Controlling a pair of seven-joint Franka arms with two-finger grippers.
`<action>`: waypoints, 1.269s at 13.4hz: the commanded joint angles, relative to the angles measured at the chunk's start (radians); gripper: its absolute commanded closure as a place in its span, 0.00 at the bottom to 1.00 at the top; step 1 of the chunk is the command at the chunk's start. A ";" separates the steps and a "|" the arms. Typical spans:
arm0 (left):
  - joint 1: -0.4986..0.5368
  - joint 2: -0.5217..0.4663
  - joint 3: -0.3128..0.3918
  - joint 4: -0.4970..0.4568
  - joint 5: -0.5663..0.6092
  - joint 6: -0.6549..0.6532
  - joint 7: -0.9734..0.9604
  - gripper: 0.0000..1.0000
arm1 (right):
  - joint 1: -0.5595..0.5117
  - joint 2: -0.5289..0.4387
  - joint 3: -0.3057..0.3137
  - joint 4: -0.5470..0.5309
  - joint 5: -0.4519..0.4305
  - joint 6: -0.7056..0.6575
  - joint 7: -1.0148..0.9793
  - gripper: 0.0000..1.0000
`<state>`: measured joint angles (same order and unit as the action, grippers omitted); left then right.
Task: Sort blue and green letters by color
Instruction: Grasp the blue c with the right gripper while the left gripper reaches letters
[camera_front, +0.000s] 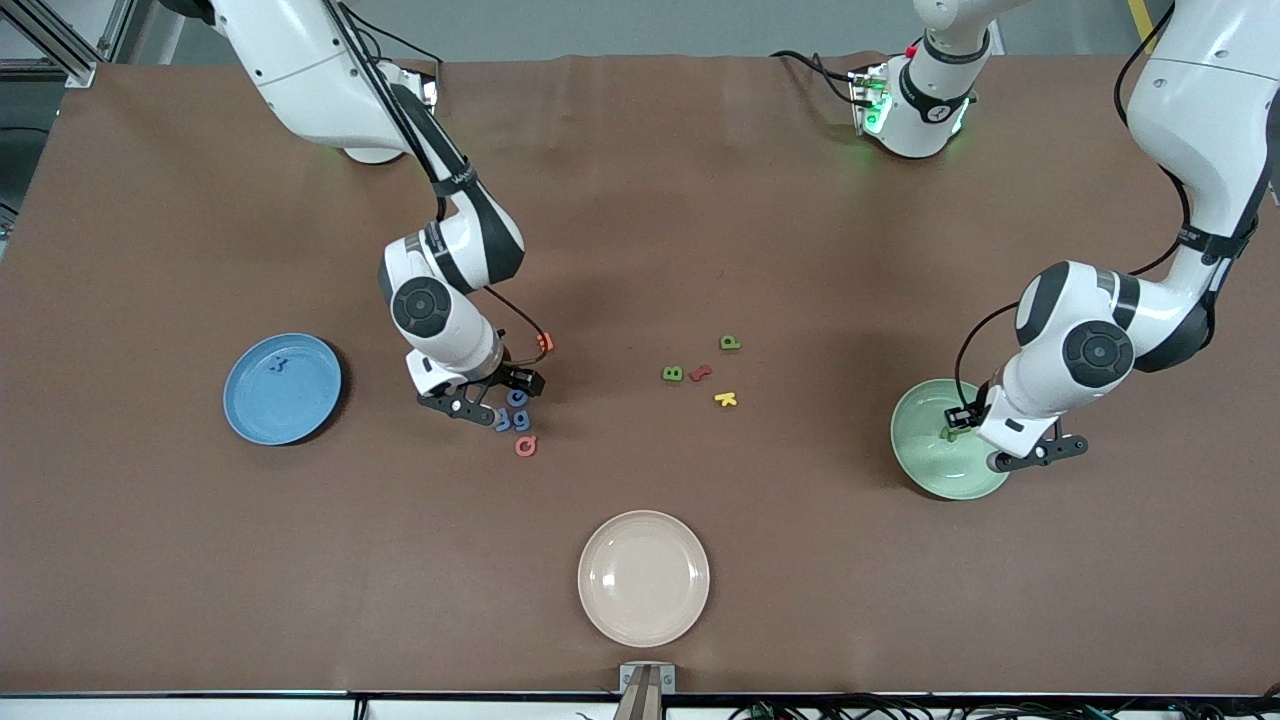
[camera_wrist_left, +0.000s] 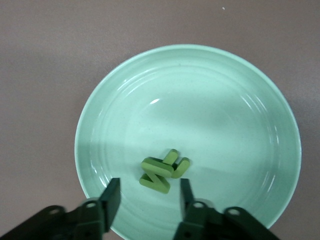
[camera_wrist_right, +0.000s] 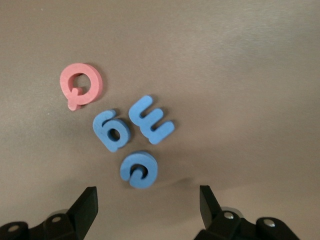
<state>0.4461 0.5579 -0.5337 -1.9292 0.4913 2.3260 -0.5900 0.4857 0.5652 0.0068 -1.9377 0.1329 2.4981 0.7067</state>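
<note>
Robotics lab bench. Two white arms stand bolted along one edge of a table (camera_front: 640, 200) covered in plain brown matting. Aluminium framing (camera_front: 60, 45) shows at one corner, cabling (camera_front: 800, 712) runs along the edge nearest the front camera, and a camera mount (camera_front: 646, 690) is clamped there too.

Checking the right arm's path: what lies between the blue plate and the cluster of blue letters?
Only bare table in the front view; the right gripper hangs open over the blue letters, toward the blue plate.
</note>
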 joint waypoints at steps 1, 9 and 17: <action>-0.004 -0.025 -0.022 0.009 0.006 -0.029 -0.016 0.00 | 0.014 0.035 -0.010 0.045 0.008 -0.004 0.014 0.11; -0.160 -0.003 -0.206 0.012 0.001 -0.089 -0.503 0.03 | 0.019 0.050 -0.011 0.045 0.001 0.005 0.014 0.41; -0.395 0.069 -0.203 -0.022 0.041 -0.039 -0.827 0.17 | 0.021 0.059 -0.011 0.054 -0.004 0.007 0.013 0.63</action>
<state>0.0805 0.6152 -0.7400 -1.9381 0.4949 2.2531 -1.3897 0.4931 0.6016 0.0010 -1.9080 0.1312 2.4965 0.7068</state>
